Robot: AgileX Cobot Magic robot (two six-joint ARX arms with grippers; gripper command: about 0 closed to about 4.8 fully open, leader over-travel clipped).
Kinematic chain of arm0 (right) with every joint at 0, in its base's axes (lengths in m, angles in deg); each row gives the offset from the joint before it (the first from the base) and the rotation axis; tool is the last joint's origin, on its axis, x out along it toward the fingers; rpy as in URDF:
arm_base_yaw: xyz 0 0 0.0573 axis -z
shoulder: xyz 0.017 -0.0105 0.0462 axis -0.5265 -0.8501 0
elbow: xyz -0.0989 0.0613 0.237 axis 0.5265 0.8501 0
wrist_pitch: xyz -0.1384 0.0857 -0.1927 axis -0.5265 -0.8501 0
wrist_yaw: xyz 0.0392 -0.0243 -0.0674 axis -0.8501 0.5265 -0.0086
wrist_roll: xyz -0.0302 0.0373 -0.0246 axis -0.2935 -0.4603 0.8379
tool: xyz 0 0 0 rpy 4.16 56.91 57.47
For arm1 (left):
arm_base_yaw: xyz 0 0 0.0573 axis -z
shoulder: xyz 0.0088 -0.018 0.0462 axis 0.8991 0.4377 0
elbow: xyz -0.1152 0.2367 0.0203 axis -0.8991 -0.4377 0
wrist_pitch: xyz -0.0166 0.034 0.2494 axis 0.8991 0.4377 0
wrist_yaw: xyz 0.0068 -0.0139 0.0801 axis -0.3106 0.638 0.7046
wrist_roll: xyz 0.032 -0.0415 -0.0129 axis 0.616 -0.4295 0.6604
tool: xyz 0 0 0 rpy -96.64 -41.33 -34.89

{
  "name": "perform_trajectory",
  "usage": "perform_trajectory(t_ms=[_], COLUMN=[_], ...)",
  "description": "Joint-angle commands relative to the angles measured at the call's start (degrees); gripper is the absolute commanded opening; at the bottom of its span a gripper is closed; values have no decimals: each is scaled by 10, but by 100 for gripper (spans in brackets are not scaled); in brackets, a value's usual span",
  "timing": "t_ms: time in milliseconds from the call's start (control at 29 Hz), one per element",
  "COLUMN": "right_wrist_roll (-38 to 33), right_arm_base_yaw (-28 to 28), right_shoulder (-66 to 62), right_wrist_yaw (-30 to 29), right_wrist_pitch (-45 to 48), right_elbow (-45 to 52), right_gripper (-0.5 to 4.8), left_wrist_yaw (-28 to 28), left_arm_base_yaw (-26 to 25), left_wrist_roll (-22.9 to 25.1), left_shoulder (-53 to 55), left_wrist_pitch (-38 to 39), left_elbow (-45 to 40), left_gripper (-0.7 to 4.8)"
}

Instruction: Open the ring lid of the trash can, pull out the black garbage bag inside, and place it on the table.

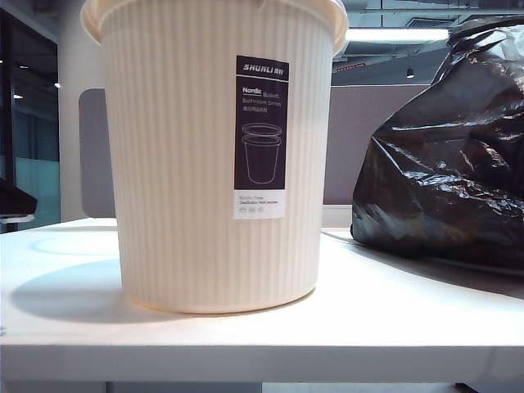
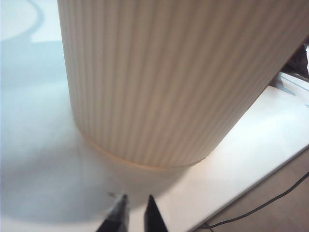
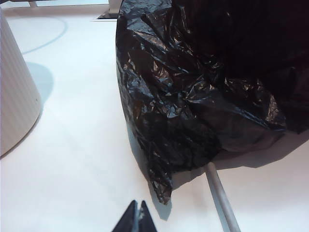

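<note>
The cream ribbed trash can stands upright on the white table, its label facing the exterior camera. The black garbage bag lies crumpled on the table to the can's right, apart from it. The ring lid is on top of the can. My left gripper hovers low near the can's base, its jaws a narrow gap apart with nothing between them. My right gripper is shut and empty, just short of the bag's lowest corner. Part of my left gripper shows in the exterior view.
A thin pale grey bar sticks out from under the bag on the table. The table's edge runs close to the can, with floor and a dark cable beyond it. Office partitions stand behind the table.
</note>
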Motion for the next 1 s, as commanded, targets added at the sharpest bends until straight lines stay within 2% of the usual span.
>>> perform_trajectory(t_ms=[34, 69, 999], right_wrist_roll=[0, 0, -15], right_arm_base_yaw=[-1, -1, 0], right_shoulder=[-1, -1, 0], right_wrist_yaw=[-1, -2, -3], right_wrist_pitch=[7, 7, 24], right_elbow=[1, 1, 1], right_gripper=[-1, -1, -1], left_wrist_yaw=[2, 2, 4], left_arm_base_yaw=[0, 0, 0], left_wrist_roll=[3, 5, 11], left_shoulder=[0, 0, 0], left_wrist_pitch=[2, 4, 7], left_elbow=[1, 1, 1], left_gripper=[12, -8, -6])
